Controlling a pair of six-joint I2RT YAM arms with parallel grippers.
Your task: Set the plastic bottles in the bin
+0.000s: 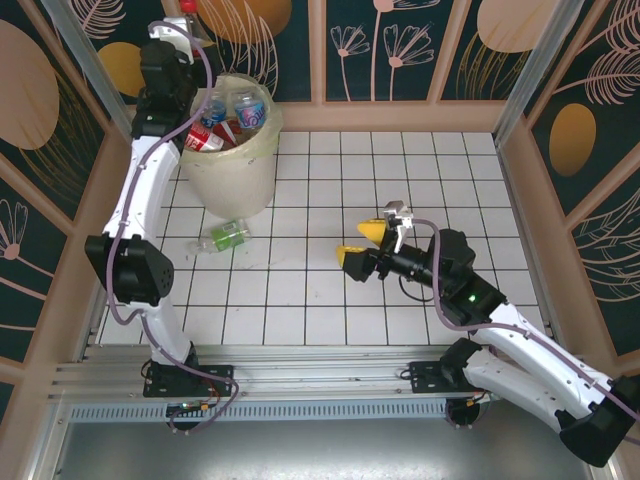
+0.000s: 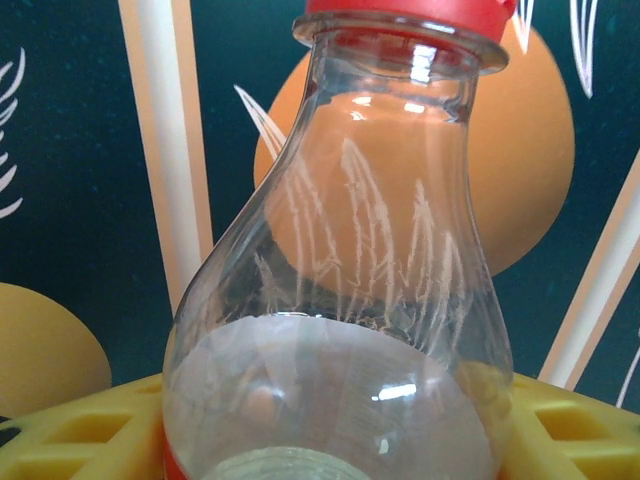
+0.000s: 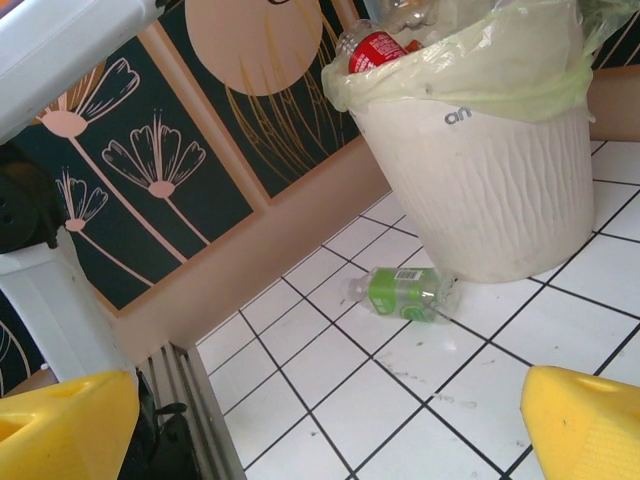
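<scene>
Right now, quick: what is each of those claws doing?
Left gripper: closed on a clear red-capped bottle.
Right gripper: open, holding nothing.

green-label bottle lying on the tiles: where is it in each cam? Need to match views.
Top external: green-label bottle lies left of centre, just below the bin.
Right wrist: green-label bottle at centre, on its side at the base of the bin.
Left wrist: faces a clear red-capped bottle against the wall panel.
Shared landmark: the bin.
</scene>
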